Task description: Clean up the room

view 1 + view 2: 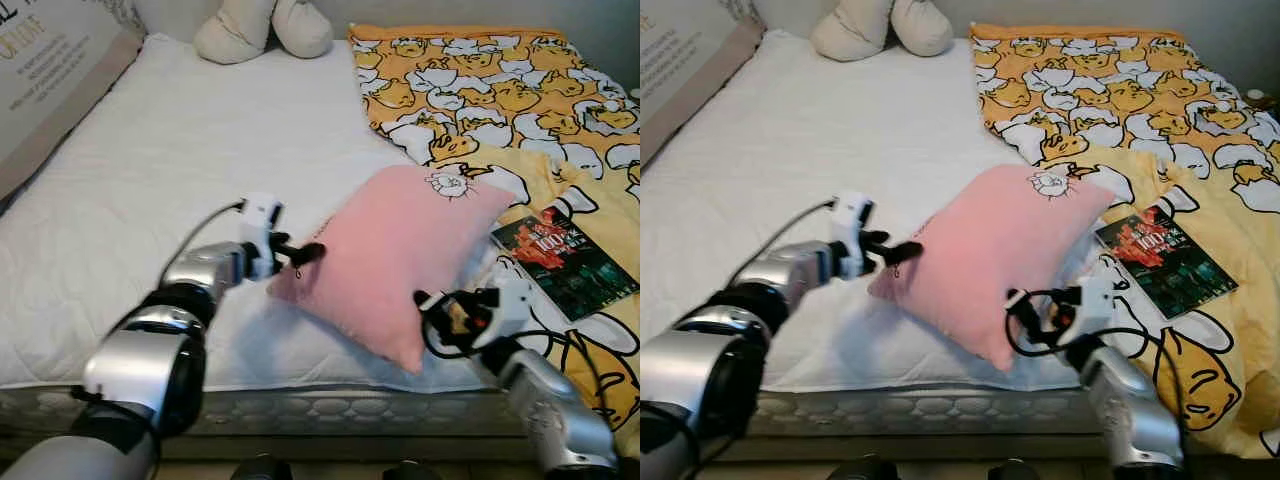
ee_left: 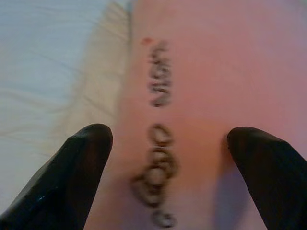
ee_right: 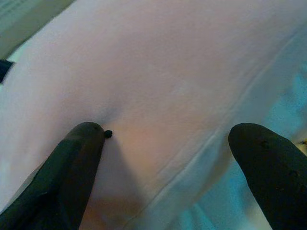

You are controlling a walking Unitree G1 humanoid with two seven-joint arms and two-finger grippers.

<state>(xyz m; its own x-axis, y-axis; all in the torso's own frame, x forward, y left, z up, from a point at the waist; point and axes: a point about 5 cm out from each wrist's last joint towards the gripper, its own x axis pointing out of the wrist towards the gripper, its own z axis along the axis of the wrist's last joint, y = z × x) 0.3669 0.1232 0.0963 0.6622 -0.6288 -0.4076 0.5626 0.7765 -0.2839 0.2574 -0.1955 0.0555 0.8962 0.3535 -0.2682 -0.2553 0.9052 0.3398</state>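
A pink pillow [image 1: 400, 250] with a small cartoon print lies tilted on the white mattress [image 1: 180, 150], near the bed's front edge. My left gripper [image 1: 305, 255] is at the pillow's left corner. In the left wrist view it [image 2: 168, 163] is open, and dark lettering on the pink fabric lies between its fingers [image 2: 81, 163]. My right gripper [image 1: 430, 305] is at the pillow's near right corner. It [image 3: 177, 158] is also open, with one finger [image 3: 81, 158] pressing into the pink cloth.
A dark book [image 1: 563, 258] lies right of the pillow on a yellow duck-print blanket [image 1: 500, 90] that covers the bed's right side. A cream plush [image 1: 262, 28] sits at the far end. A printed cushion [image 1: 50, 70] leans along the left edge.
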